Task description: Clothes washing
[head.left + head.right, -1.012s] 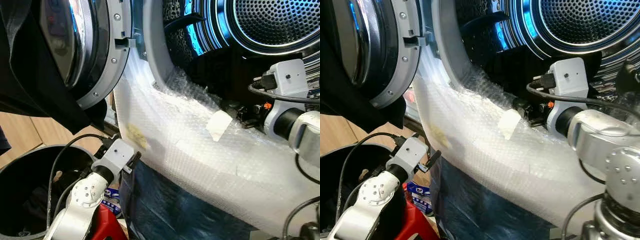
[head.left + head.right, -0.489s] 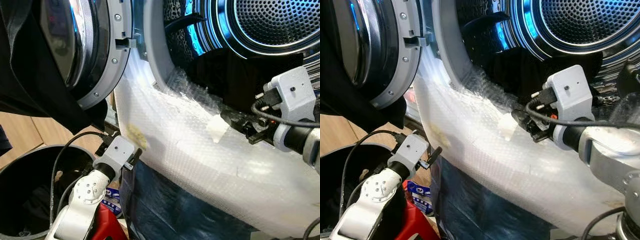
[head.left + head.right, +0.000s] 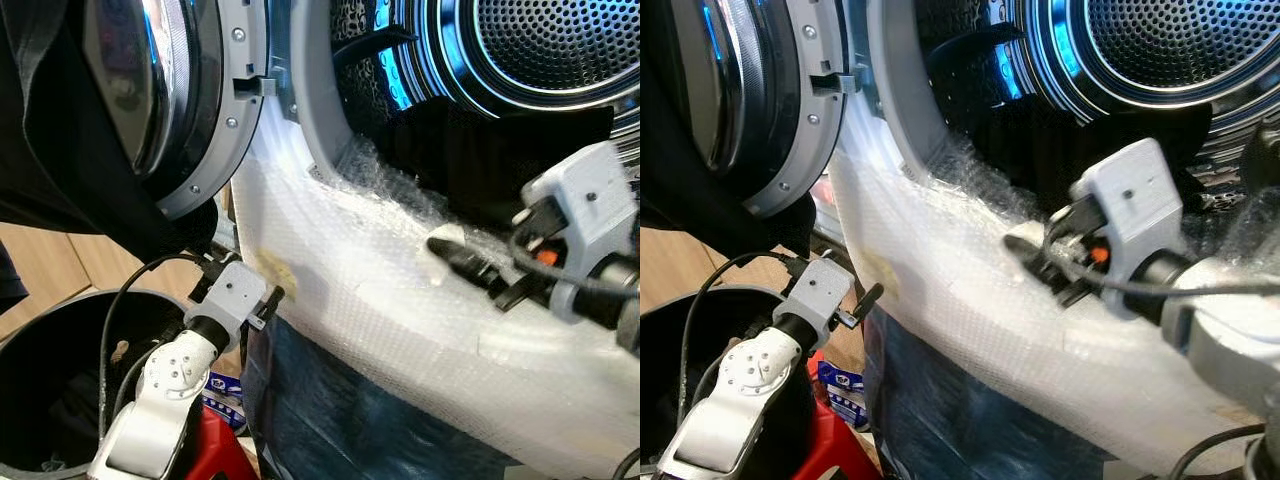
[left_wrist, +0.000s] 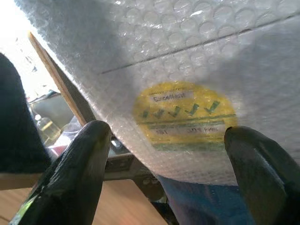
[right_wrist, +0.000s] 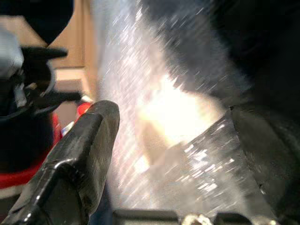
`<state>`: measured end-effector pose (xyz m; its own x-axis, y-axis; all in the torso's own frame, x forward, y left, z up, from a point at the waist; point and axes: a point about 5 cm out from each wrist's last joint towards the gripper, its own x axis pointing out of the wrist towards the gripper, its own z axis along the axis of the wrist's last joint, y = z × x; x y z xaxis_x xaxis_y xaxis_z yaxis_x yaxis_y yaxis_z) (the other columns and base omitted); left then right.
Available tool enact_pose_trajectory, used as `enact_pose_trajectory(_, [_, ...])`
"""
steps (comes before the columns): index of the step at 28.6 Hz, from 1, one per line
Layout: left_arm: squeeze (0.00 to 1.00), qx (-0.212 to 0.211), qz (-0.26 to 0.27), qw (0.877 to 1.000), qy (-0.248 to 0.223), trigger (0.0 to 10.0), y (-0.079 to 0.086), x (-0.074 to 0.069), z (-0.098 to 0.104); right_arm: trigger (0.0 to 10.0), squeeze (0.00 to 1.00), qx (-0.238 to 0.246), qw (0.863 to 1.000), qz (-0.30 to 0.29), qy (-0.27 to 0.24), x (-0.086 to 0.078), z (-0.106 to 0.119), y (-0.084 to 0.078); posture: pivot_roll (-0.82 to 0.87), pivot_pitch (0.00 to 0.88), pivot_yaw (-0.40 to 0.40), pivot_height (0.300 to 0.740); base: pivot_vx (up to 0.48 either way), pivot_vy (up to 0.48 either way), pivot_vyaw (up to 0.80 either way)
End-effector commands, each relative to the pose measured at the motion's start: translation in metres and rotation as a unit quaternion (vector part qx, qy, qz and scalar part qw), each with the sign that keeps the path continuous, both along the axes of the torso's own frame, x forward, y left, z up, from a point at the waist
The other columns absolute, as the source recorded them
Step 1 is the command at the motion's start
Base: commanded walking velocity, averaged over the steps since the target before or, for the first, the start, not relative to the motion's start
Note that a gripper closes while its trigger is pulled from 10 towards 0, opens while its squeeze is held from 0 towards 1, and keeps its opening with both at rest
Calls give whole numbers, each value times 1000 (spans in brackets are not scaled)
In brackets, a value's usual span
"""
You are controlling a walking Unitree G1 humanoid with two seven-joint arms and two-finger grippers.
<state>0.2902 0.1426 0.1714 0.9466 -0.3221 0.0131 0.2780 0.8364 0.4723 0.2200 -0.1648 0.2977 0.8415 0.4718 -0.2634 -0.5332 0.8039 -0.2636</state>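
left eye view: washing machine drum (image 3: 560, 45) open, perforated steel lit blue. round door (image 3: 160, 90) swung open to the robot's left. front below the opening covered in bubble wrap (image 3: 400, 320). dark clothes (image 3: 480, 160) lie inside the drum at its lower lip, just behind the wrap's upper edge. right gripper (image 3: 470, 268) blurred, over the wrap at the drum mouth, black fingers pointing to the robot's left; nothing seen between them. left gripper (image 3: 268, 308) low, just beside the lower left edge of the wrap. dark bin (image 3: 40, 330) at lower left, below a hanging dark cloth (image 3: 60, 170).

right eye view: same scene. right gripper (image 3: 1035, 262) just in front of the dark clothes (image 3: 1060, 140), fingers apart. red object (image 3: 835, 445) under the left arm.

left wrist view: left gripper (image 4: 164, 164), fingers (image 4: 70, 178) spread wide with nothing held. between them, bubble wrap (image 4: 211, 42) with a round yellow sticker (image 4: 185, 117) beneath it. wooden floor at the frame edge.

right wrist view: blurred. right gripper (image 5: 173, 140), fingers (image 5: 79, 159) parted and empty. bright bubble wrap (image 5: 140, 84) between them, dark clothes (image 5: 262, 47) to one side.
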Motion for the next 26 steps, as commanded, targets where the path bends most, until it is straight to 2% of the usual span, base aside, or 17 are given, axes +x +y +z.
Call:
enact_pose_trajectory(1, [0, 4, -7, 1000, -3, 10000, -1, 2, 1, 10000, 0, -17, 1000, -5, -8, -4, 2, -2, -115, 38, -72, 740, 0, 0, 0])
enact_pose_trajectory(10, [0, 2, -3, 1000, -15, 10000, 0, 5, 6, 10000, 0, -9, 999, 6, -34, -6, 13, 0, -91, 40, -73, 740, 0, 0, 0])
enact_pose_trajectory(16, [0, 0, 4, 1000, -16, 10000, 3, 4, 5, 10000, 0, 17, 996, 66, -50, -17, 18, 3, -92, 36, -76, 740, 0, 0, 0])
enact_pose_trajectory(17, [0, -1, 4, 1000, -17, 10000, 3, 4, 5, 10000, 0, 45, 991, 103, -71, -25, 18, 7, -95, 34, -78, 740, 0, 0, 0])
enact_pose_trajectory(18, [0, -2, 3, 1000, -17, 10000, 3, 4, 5, 10000, 0, 55, 989, 113, -83, -28, 19, 7, -95, 30, -79, 740, 0, 0, 0])
enact_pose_trajectory(19, [0, -8, 1, 1000, -22, 10000, 1, 6, 7, 10000, 0, 83, 976, 137, -147, -34, 26, 14, -98, 31, -81, 740, 0, 0, 0])
enact_pose_trajectory(20, [0, -10, 0, 1000, -23, 10000, 0, 6, 7, 10000, 0, 91, 970, 143, -175, -37, 29, 16, -98, 31, -81, 740, 0, 0, 0])
enact_pose_trajectory(22, [0, -12, -1, 1000, -25, 10000, -1, 7, 8, 10000, 0, 111, 962, 151, -201, -40, 29, 19, -101, 28, -85, 740, 0, 0, 0])
enact_pose_trajectory(23, [0, -12, 2, 999, -31, 10000, -1, 6, 9, 10000, 0, 118, 965, 159, -174, -40, 16, 23, -101, 31, -85, 740, 0, 0, 0])
enact_pose_trajectory(25, [0, -15, 10, 999, -31, 10000, 1, 5, 9, 10000, 0, 166, 959, 195, -126, -42, 1, 26, -103, 26, -83, 740, 0, 0, 0])
enact_pose_trajectory(26, [0, -13, 14, 999, -31, 10000, 2, 5, 8, 10000, 0, 208, 946, 224, -106, -46, -4, 26, -99, 26, -82, 740, 0, 0, 0])
